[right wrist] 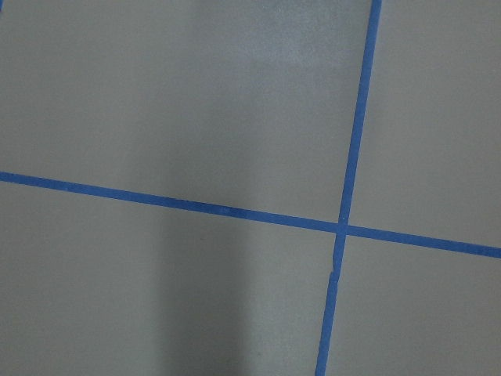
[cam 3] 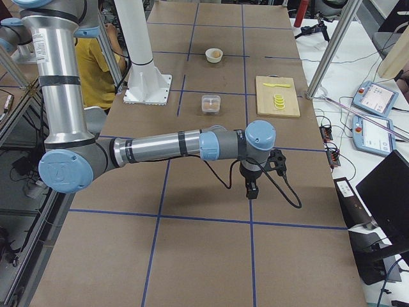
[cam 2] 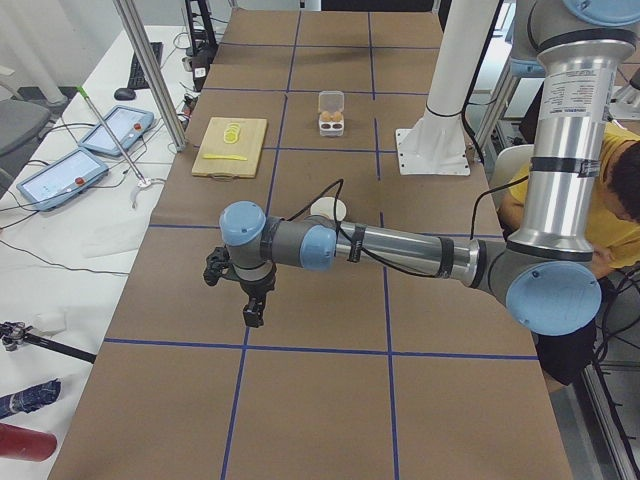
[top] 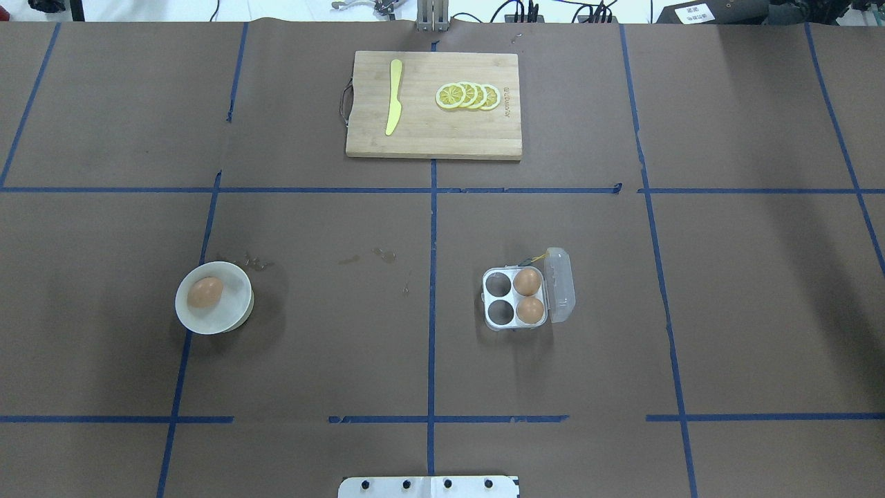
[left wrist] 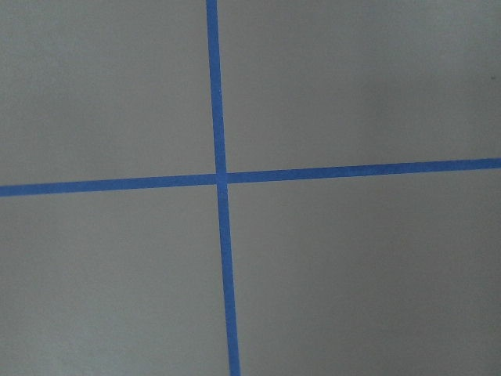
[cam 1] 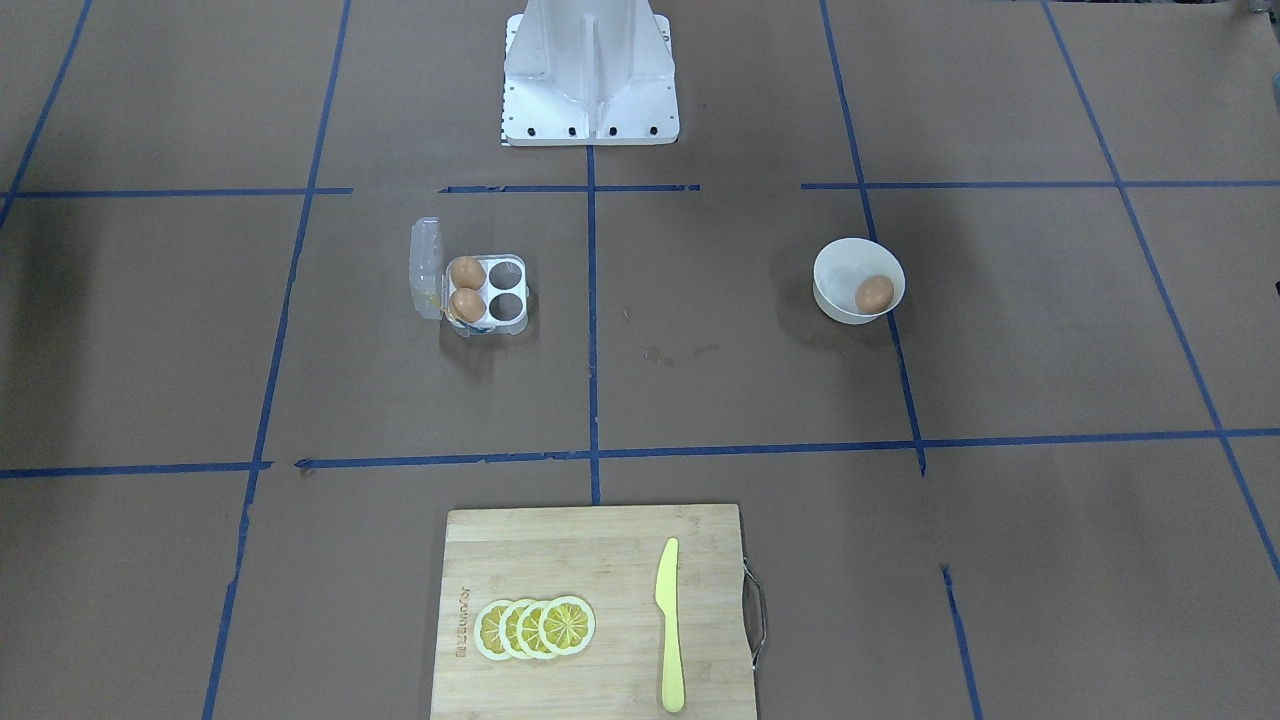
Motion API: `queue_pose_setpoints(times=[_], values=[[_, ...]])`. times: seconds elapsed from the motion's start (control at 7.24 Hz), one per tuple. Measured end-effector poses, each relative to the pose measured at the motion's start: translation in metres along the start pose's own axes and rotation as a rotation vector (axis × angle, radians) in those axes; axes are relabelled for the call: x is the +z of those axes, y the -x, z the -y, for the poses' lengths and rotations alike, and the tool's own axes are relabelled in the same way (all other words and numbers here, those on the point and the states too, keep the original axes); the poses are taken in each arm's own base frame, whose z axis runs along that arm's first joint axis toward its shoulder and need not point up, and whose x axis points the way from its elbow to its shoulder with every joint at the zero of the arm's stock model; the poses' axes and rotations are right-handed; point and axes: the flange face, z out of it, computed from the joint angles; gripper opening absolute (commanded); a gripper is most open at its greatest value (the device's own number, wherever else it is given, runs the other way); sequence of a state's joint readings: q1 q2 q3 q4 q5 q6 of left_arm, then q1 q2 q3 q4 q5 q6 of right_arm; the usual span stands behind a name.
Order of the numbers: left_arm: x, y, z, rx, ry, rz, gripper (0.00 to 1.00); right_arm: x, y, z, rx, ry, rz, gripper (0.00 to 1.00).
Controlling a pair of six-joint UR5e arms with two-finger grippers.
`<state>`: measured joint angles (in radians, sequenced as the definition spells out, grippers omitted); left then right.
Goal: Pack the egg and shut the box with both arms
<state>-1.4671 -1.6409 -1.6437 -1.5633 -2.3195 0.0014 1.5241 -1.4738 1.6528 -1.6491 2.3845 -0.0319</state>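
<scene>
One brown egg point(top: 205, 292) lies in a round white bowl point(top: 234, 275) on the robot's left half of the table; the front-facing view shows it too point(cam 1: 874, 293). The clear four-cell box point(top: 513, 298) sits right of centre with its lid point(top: 561, 285) open. Two eggs point(top: 527, 281) point(top: 530, 310) fill the cells beside the lid, and the other two cells are empty. My left gripper point(cam 2: 253, 315) and right gripper point(cam 3: 250, 192) hang over bare table far from both, seen only in the side views. I cannot tell whether they are open or shut.
A wooden cutting board point(top: 442, 135) at the far edge carries lemon slices point(top: 469, 96) and a yellow knife point(top: 394, 97). The white pedestal point(cam 1: 590, 75) stands at the robot's side. A person in yellow point(cam 2: 615, 190) sits beside the base. Both wrist views show only brown paper with blue tape lines.
</scene>
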Motion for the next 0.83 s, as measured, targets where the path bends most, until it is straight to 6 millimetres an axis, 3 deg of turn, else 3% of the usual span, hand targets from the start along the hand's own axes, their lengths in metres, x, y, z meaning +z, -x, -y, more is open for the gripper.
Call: queue_pose_setpoints(times=[0.28, 0.83], values=[[-0.010, -0.007, 0.010, 0.017, -0.021, 0.002, 1.00, 0.011, 0.005, 0.001, -0.015, 0.021, -0.022, 1.00], [-0.014, -0.011, 0.011, 0.028, -0.036, -0.001, 1.00, 0.028, 0.006, -0.005, -0.023, 0.053, -0.034, 1.00]])
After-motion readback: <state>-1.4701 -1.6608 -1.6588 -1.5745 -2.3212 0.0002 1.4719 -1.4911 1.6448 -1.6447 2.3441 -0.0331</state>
